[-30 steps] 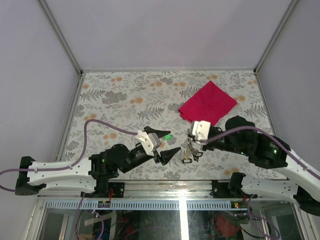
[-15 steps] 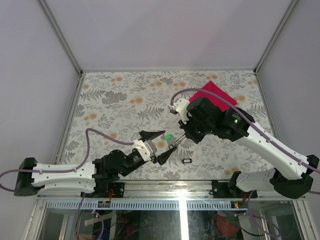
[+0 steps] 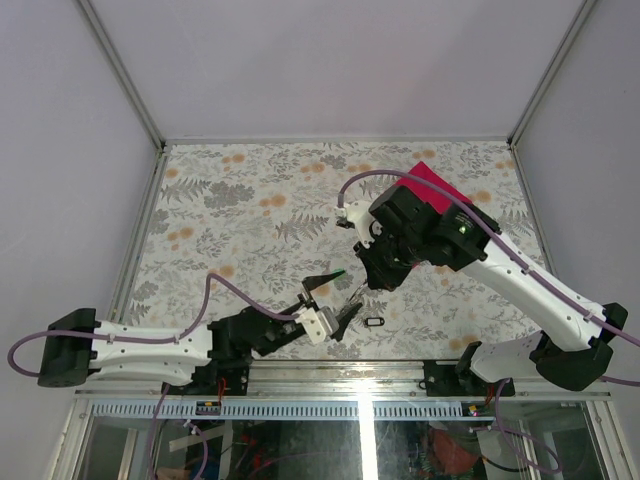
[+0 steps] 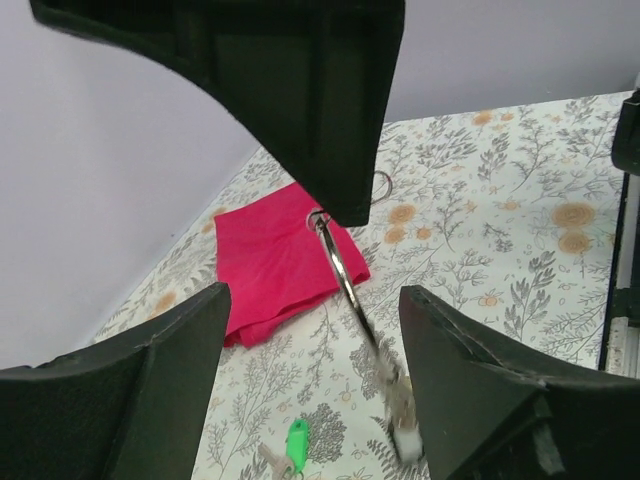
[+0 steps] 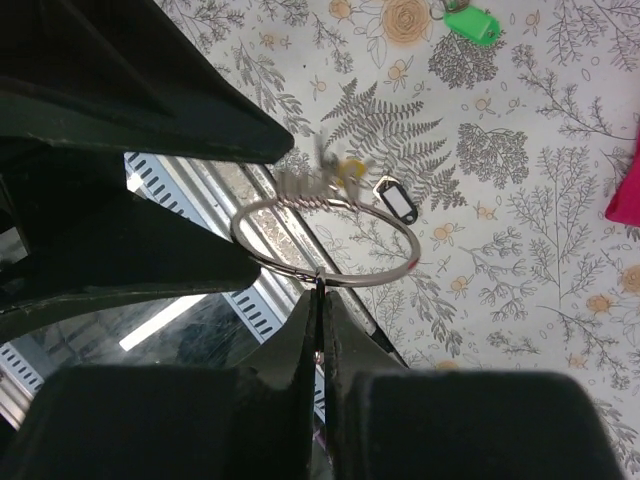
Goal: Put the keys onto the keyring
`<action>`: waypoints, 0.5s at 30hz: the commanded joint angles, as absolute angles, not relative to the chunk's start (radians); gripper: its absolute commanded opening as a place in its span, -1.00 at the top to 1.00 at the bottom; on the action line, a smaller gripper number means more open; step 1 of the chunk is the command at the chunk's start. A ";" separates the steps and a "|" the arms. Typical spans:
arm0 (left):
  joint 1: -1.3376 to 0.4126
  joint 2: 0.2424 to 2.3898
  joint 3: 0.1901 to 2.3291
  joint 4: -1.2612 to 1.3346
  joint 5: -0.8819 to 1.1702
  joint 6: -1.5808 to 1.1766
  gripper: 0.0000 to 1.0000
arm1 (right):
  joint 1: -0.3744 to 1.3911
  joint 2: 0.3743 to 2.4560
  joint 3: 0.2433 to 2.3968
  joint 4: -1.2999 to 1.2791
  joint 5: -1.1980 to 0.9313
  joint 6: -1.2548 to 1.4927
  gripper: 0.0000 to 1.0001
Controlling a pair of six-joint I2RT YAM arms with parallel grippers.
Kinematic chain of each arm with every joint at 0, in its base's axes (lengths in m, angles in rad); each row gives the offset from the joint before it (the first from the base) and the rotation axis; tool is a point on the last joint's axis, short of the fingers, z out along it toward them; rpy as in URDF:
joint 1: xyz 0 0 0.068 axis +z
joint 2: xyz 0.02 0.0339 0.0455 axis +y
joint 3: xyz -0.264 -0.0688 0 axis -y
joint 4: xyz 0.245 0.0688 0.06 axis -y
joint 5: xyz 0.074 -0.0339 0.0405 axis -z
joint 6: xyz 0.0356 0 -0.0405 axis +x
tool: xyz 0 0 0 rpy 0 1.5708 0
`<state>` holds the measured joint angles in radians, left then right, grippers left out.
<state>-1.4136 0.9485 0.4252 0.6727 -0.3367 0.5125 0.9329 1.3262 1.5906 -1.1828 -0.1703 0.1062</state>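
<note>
My right gripper point(image 5: 320, 295) is shut on the thin silver keyring point(image 5: 366, 282) and holds it in the air. Blurred keys point(image 5: 312, 185), one pale yellow, hang on the ring's far side. In the left wrist view the keyring point(image 4: 340, 270) hangs edge-on from the right fingers point(image 4: 300, 100), with the keys point(image 4: 396, 405) at its low end. My left gripper point(image 4: 315, 295) is open around the ring's lower part without touching it. A black-framed key tag point(image 3: 375, 322) lies loose on the table. From above, the left gripper point(image 3: 338, 296) sits just below the right gripper point(image 3: 360, 283).
A green tag with a metal key point(image 4: 297, 443) lies on the flowered tabletop point(image 3: 230, 200) under the grippers. A red cloth point(image 3: 440, 184) lies at the back right, partly behind the right arm. The table's near metal edge point(image 3: 400, 368) is close by.
The right arm already held the keyring with its keys in the air and moved down with it. The left gripper moved down, under the ring. The loose black tag stayed put.
</note>
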 commanded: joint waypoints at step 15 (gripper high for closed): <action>-1.418 1.084 0.508 0.860 -0.322 0.642 -0.10 | 0.927 1.331 1.645 -1.223 -0.344 0.105 1.00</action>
<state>-1.4136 1.0622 0.4656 0.7422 -0.2981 0.5598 0.9325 1.3270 1.5959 -1.2007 -0.2752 0.1059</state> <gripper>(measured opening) 0.574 0.021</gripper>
